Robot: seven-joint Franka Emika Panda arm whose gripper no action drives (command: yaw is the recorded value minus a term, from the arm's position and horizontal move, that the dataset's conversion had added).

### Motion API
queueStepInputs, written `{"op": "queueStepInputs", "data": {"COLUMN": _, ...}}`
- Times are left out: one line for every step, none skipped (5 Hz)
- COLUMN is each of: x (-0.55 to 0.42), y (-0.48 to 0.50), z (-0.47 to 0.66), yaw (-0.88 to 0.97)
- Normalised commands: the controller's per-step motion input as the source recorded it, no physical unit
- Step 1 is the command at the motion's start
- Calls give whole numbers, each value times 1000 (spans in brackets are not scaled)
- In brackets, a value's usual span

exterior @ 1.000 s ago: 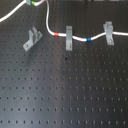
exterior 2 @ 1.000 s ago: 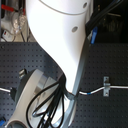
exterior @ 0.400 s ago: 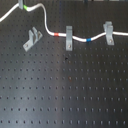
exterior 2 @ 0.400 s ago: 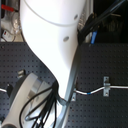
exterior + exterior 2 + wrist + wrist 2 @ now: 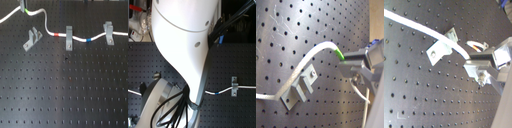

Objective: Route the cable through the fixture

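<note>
One hazard we see: our gripper (image 5: 346,64), fingers pinching the cable (image 5: 47,28) at its green band, holds it above the fixture (image 5: 31,38), where slack could snag a prong.

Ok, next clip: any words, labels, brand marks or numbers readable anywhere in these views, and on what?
No text can be read in any view.
The cable bears only plain red, blue and green bands, no print.
The fixture and the other two grey brackets show bare metal.
The white arm housing shows no legible marking.
The pincer shows no label.
</note>
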Motion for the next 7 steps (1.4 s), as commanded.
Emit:
{"op": "queueStepInputs", "data": {"x": 86, "y": -67, "z": 105, "yaw": 788}}
{"op": "queueStepInputs", "data": {"x": -21, "y": -104, "z": 47, "yaw": 774}}
{"op": "queueStepInputs", "data": {"x": -86, "y": -163, "z": 81, "yaw": 634}}
{"op": "queueStepInputs", "data": {"x": -203, "y": -239, "z": 134, "yaw": 391}}
{"op": "queueStepInputs", "data": {"x": -256, "y": -148, "z": 141, "yaw": 243}}
{"op": "queueStepInputs", "data": {"x": -275, "y": -133, "z": 148, "yaw": 203}}
{"op": "queueStepInputs", "data": {"x": -276, "y": -116, "z": 133, "yaw": 186}}
